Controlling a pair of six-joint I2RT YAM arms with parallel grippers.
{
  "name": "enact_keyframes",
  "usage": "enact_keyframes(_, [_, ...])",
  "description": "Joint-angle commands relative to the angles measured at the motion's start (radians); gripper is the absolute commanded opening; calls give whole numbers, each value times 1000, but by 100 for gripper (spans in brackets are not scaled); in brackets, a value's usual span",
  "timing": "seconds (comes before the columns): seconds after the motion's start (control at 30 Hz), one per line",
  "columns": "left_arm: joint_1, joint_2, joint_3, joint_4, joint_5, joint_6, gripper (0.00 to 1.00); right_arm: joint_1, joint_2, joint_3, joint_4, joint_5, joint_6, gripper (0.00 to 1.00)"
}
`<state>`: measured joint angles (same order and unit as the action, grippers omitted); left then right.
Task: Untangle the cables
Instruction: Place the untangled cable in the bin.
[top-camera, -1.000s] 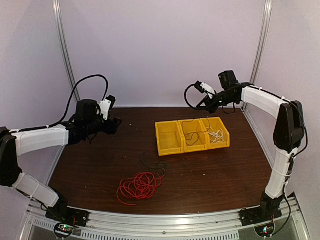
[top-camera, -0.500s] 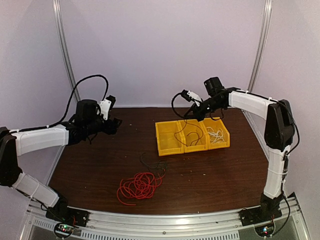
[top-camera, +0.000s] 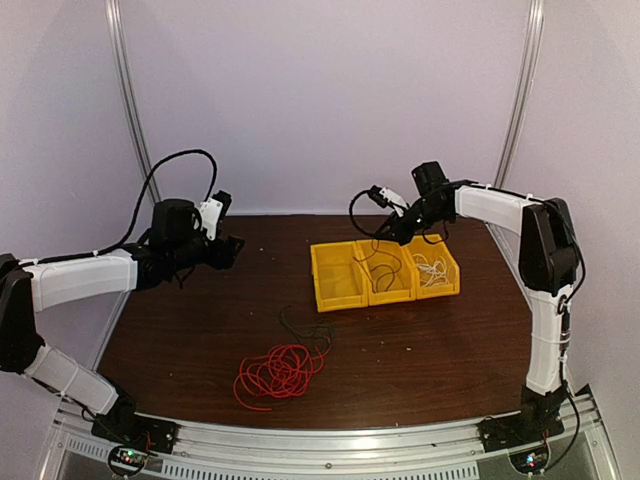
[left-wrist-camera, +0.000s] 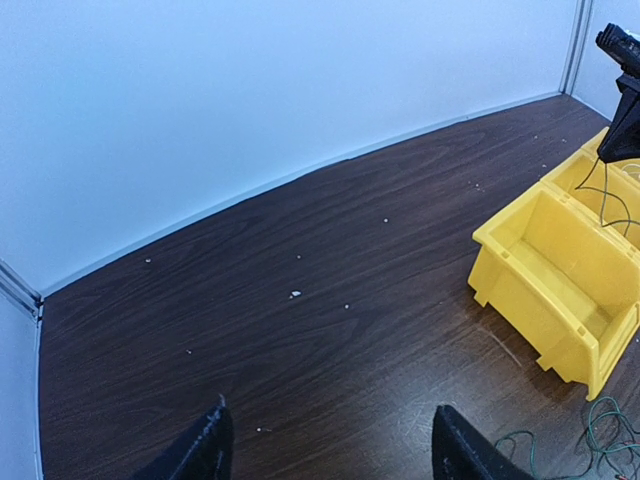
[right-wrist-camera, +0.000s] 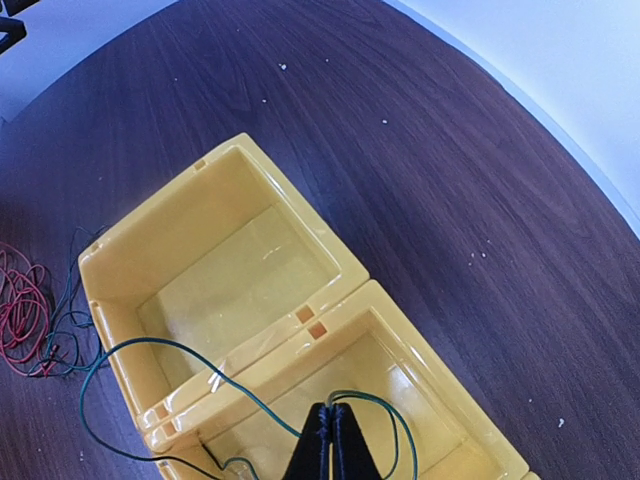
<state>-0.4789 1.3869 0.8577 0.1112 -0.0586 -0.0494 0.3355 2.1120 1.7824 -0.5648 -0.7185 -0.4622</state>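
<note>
Red cable coiled on table, white cable in right bin, green cable dangling into middle bin

A dark, wood-grained table carries three yellow bins set side by side in a row at about 2 o'clock from its middle. At 7 o'clock lies the coiled red cable, a dark green cable touching its 1 o'clock edge. White specks dot the far part.
</note>
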Motion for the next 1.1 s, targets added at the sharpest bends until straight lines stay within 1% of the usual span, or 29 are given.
enact_keyframes(0.0, [0,-2,8,35,19,11,69,-41,6,-6,7,15,7,0])
enact_keyframes(0.17, [0,1,9,35,25,11,69,-66,-17,-31,32,70,14,0])
enact_keyframes(0.37, [0,7,9,34,24,11,69,-61,-28,-43,42,190,-9,0])
enact_keyframes(0.53, [0,17,10,32,22,11,68,-16,-40,-60,44,271,-38,0])
enact_keyframes(0.77, [0,18,15,26,31,10,68,78,-24,-98,46,452,-96,0])
enact_keyframes(0.87, [0,15,13,26,32,9,68,103,-6,-101,46,489,-98,0])
enact_keyframes(1.03, [0,10,15,23,36,10,68,109,15,-79,22,515,-93,0])
enact_keyframes(1.07, [0,9,14,22,36,9,68,109,11,-79,19,523,-93,2])
